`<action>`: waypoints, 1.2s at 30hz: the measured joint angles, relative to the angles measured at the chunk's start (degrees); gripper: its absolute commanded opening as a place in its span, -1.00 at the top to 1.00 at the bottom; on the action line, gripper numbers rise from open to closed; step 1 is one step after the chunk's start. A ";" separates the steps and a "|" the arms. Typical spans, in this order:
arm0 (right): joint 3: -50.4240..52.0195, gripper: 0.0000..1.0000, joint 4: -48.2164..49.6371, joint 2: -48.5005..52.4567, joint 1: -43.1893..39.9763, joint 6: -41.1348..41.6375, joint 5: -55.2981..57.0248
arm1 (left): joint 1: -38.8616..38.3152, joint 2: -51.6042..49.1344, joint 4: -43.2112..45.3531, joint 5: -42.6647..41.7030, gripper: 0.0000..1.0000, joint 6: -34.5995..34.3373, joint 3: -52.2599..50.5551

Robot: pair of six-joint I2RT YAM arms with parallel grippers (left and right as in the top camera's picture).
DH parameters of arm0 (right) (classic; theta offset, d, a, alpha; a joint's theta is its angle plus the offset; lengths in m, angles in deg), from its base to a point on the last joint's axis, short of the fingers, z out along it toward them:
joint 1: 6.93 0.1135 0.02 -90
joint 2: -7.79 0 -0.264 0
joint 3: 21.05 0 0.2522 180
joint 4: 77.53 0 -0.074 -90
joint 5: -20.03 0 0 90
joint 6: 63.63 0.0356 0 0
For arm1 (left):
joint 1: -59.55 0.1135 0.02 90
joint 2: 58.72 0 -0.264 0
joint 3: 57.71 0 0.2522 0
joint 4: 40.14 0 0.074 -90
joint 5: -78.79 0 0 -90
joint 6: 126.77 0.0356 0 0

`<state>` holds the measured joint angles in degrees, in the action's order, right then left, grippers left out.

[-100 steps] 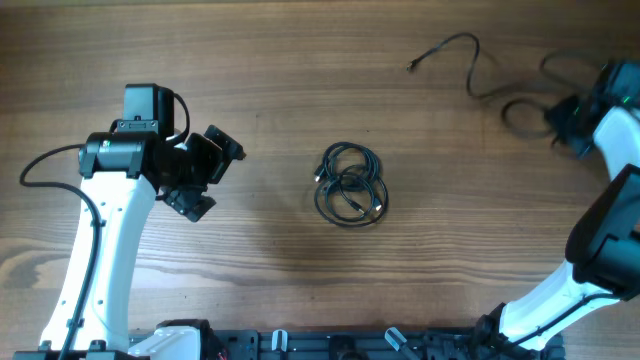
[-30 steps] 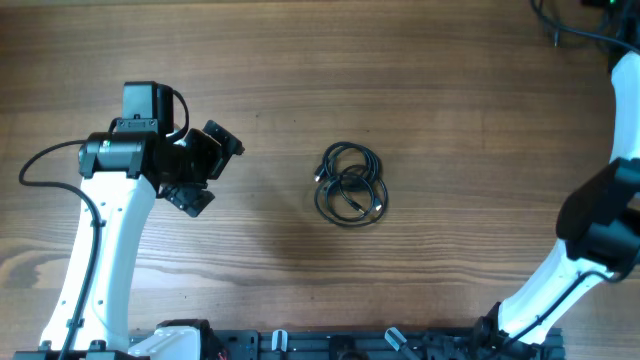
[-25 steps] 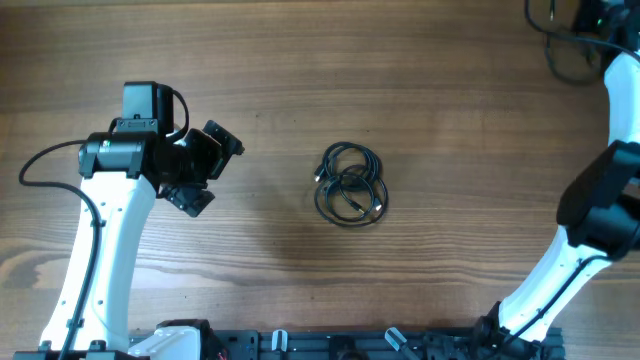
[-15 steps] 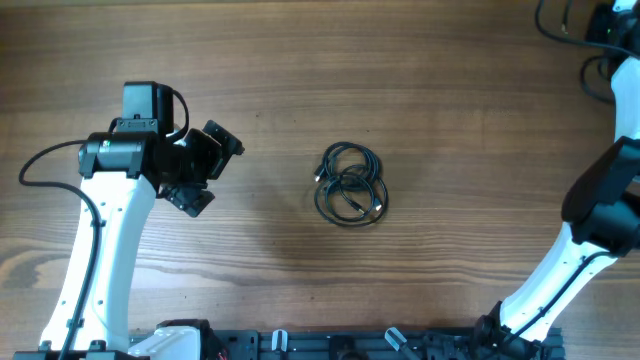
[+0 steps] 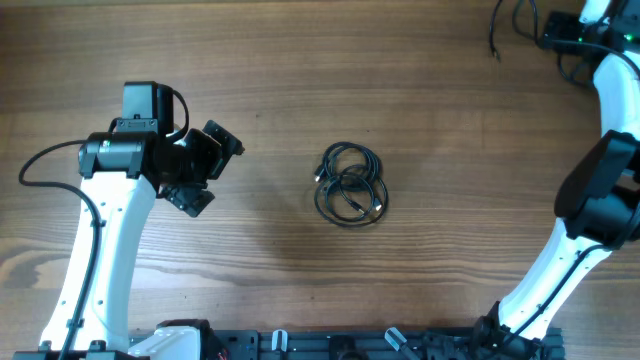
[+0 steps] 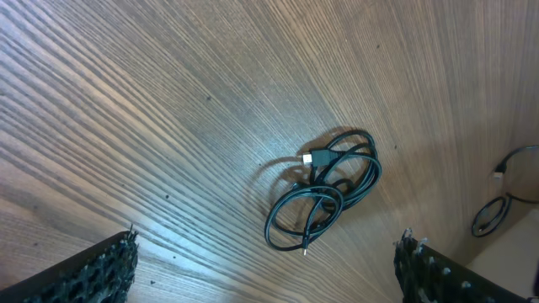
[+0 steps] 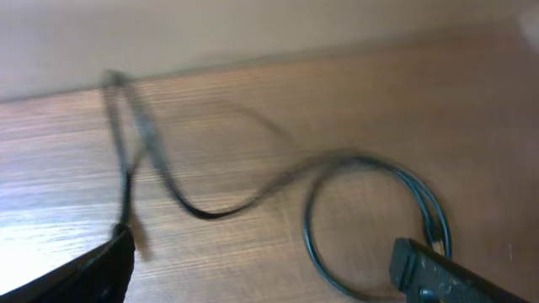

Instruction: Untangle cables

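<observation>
Wood-grain surface (image 5: 400, 90) fills nearly every view. The wrist cameras give you something else: the right a pale, blurred band past the far edge, the left a pale patch at its lower right. A dark rail (image 5: 350, 345) runs along the near edge, half cropped.

The left arm (image 5: 105, 230) stands at the left, its base cut off at the bottom. The right arm (image 5: 600, 180) reaches from the lower right to the top right corner, where the frame crops it.

The tangle of cables (image 5: 350, 183) lies in a small looped heap at the middle of the surface, well apart from both arms. From the left wrist camera you can pick out one plug end at its upper left.

A loose cable (image 5: 496, 35) lies at the top right beside the right arm, partly cut by the frame. The right wrist camera shows it as a smeared curve ending in a loop, too blurred for you to read its plugs.

The left gripper (image 5: 215, 177) is spread wide, holds nothing, and faces the tangle. The right gripper (image 7: 261, 269) also has its fingers far apart. The strand passes close to the finger at the lower left of that view, and you cannot tell whether they touch.
</observation>
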<state>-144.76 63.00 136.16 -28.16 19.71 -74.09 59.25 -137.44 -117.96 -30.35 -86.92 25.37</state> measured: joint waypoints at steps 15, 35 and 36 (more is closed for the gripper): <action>0.00 -0.98 -2.54 8.81 -5.81 9.05 6.14 | 0.00 0.00 0.00 1.38 -1.00 0.04 0.02; 0.11 -0.99 19.54 9.75 -5.66 14.64 -11.74 | 0.00 0.00 0.09 1.75 -1.00 0.09 0.02; 0.11 -1.00 18.82 7.21 -5.66 14.67 -11.93 | 0.00 0.00 0.04 1.75 -1.00 0.07 0.02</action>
<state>-144.65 81.82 143.38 -33.82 34.38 -86.03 59.25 -137.44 -117.91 -28.60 -86.86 25.39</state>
